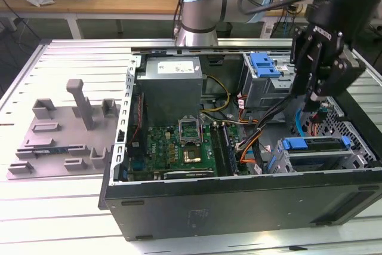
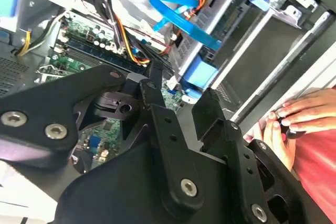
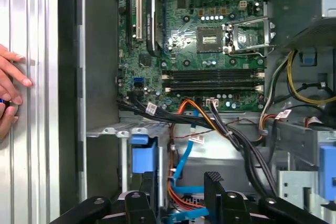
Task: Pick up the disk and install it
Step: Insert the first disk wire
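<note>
I had the gripper (image 1: 316,100) hanging, fingers spread and empty, over the open computer case (image 1: 239,207), and the disk (image 1: 316,145) seemed to sit just below them in the drive cage (image 1: 322,162), long side across the exterior view.

I counted one computer case (image 1: 239,207) and one motherboard (image 1: 173,147). Then one grey tray (image 1: 54,141), and one robot arm (image 1: 200,4).

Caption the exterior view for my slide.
Black claw hangs over the drive-bay end of an opened black desktop computer case.
</note>
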Controlling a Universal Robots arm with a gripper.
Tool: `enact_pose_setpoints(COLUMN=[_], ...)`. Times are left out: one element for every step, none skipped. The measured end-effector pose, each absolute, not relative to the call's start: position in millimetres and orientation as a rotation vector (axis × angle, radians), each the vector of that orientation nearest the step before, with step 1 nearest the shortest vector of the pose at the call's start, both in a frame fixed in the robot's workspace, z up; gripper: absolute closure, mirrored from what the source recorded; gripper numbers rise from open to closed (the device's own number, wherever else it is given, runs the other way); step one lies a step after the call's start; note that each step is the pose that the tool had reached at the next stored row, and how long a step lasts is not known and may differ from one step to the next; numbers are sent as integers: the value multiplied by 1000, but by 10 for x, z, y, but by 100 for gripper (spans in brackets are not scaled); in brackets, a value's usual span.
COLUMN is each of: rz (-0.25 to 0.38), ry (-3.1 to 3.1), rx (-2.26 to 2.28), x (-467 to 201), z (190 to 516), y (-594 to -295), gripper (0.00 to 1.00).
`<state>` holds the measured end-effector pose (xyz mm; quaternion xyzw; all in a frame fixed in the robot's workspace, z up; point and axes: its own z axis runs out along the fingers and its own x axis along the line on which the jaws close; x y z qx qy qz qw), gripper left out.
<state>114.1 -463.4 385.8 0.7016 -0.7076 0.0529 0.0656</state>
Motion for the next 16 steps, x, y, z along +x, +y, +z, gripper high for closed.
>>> enact_pose_setpoints(rz=[166, 175, 182, 188, 199, 209, 225, 237, 245, 258, 268, 274, 280, 285, 290, 290], ry=[-2131, -2127, -2123, -2120, -2113, -2107, -2094, -2084, -2076, -2064, -2055, -2049, -2042, -2036, -2023, -2018], rx=[2113, 2108, 2105, 2101, 2095, 2089, 2076, 2067, 2059, 2048, 2039, 2034, 2027, 2022, 2011, 2007], x=[1141, 1144, 1151, 1162, 1181, 1198, 1232, 1259, 1280, 1319, 1349, 1370, 1400, 1424, 1495, 1525], z=[3859, 3857, 3858, 3858, 3857, 3858, 3858, 3858, 3858, 3859, 3858, 3857, 3855, 3852, 3847, 3844], y=[-4590, -4530, -4498, -4472, -4440, -4420, -4391, -4372, -4361, -4339, -4323, -4311, -4297, -4288, -4263, -4253], gripper=[49, 49, 49, 49, 49, 49, 49, 49, 49, 49, 49, 49, 49, 49, 49, 49])
